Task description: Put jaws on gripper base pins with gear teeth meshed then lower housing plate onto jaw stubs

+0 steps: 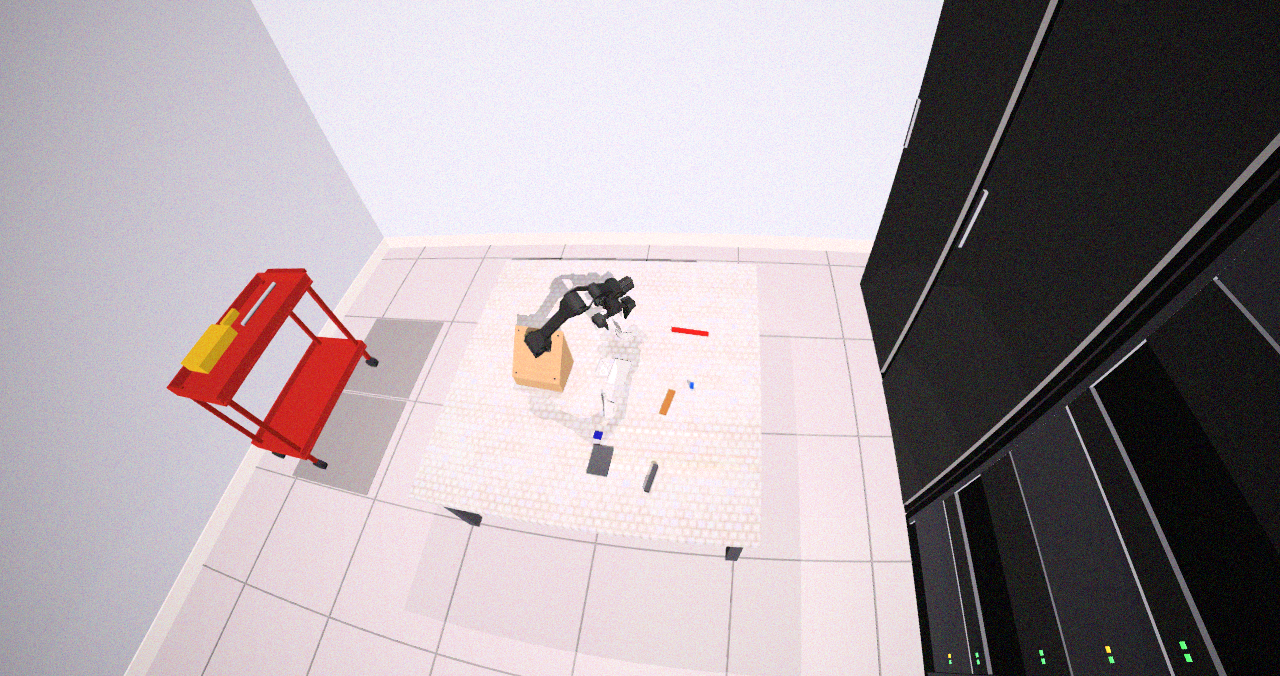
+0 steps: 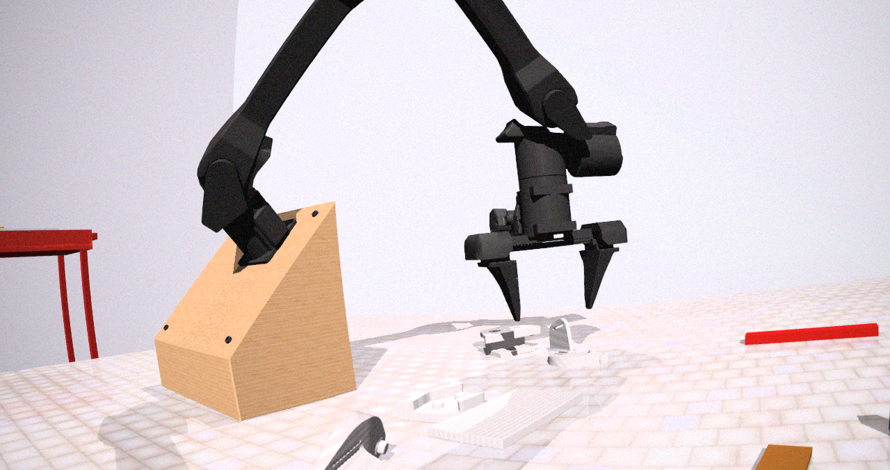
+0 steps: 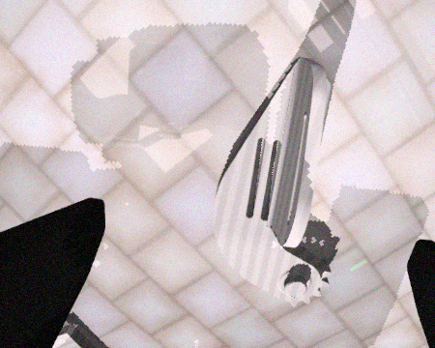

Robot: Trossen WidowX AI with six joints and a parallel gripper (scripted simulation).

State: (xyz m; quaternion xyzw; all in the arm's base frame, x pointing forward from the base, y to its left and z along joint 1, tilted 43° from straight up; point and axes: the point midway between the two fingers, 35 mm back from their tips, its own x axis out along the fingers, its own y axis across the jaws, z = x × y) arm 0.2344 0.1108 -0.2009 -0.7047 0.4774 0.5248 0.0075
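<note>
My gripper point(image 2: 551, 311) point(image 3: 263, 236) point(image 1: 612, 317) is open and empty, pointing down a little above the table. Right below it lies a white jaw point(image 3: 275, 193) point(image 2: 563, 339) point(image 1: 622, 341), long and slotted, with gear teeth at one end; it lies between the two fingers without touching them. A small grey-white notched part point(image 2: 500, 341) lies just to its left. Nearer the camera lies a flat ribbed white plate point(image 2: 504, 414) point(image 1: 615, 372) with a notched white block point(image 2: 445, 402) at its end. A second jaw point(image 2: 357, 446) point(image 1: 608, 403), darker in shade, lies at the front.
The arm rises from a tan wooden wedge point(image 2: 261, 336) point(image 1: 542, 363). A red bar point(image 2: 808, 333) point(image 1: 689, 331) lies to the right, an orange block point(image 2: 781, 457) point(image 1: 666, 401) nearer. Grey blocks point(image 1: 598, 459) point(image 1: 649, 476) and a blue cube point(image 1: 597, 435) lie at the front. A red cart point(image 1: 268, 358) stands off the table.
</note>
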